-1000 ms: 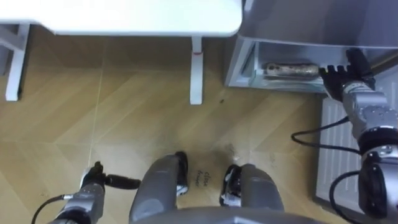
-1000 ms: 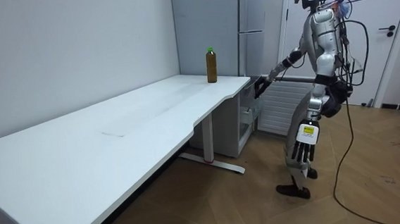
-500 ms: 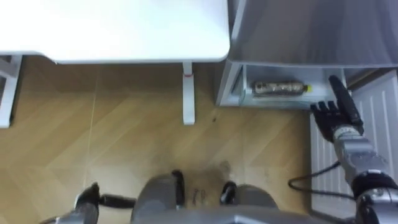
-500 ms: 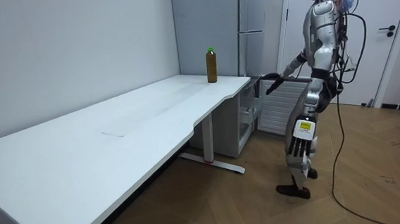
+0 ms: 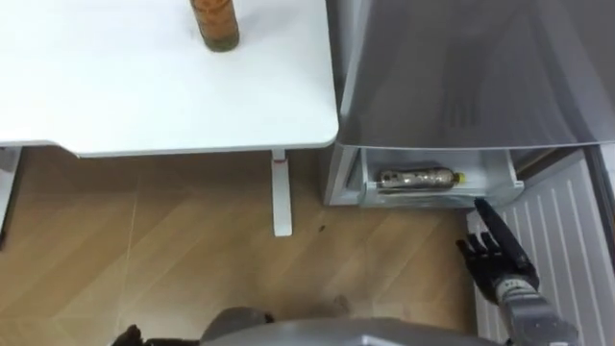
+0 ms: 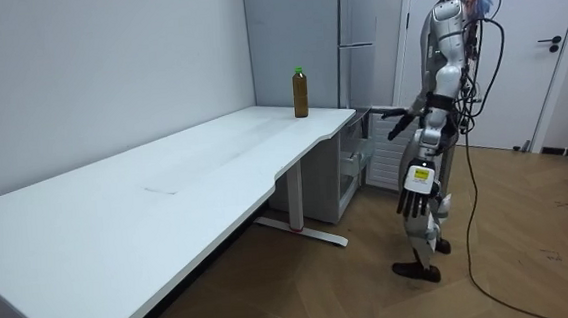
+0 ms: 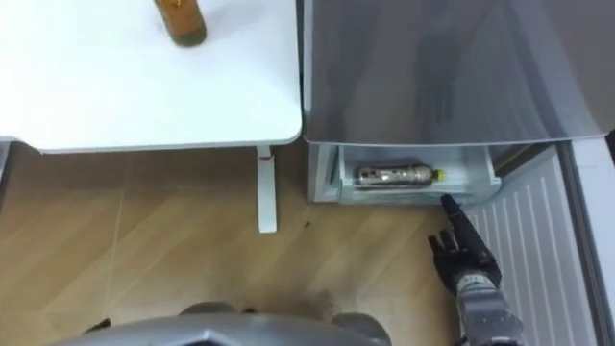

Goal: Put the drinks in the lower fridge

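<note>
The right hand is held out in front of the robot at the end of a forearm that comes in from the lower right. Its fingers are straight and loosely spread and hold nothing, pointing up and a little left toward the fridge. In the room view this hand hangs in the air at about hip height, apart from the fridge front. The left hand hangs beside the thigh with its fingers relaxed and pointing down, also empty. Just beyond the right fingertips in the eye view is the open drawer at the bottom of the fridge, and in it lies the lying bottle. It is on its side with its long axis running left to right across the drawer, and its small pale cap points right, toward the open door. That door stands open just to the right of the hand, showing its white ribbed inner face. To the left of the fridge is the white table, and its corner comes close to the fridge's side. A table leg drops to the wooden floor near the drawer. The upright bottle of brown drink stands on the table near that corner, well apart from both hands. The robot stands upright facing the fridge, at the table's end.
</note>
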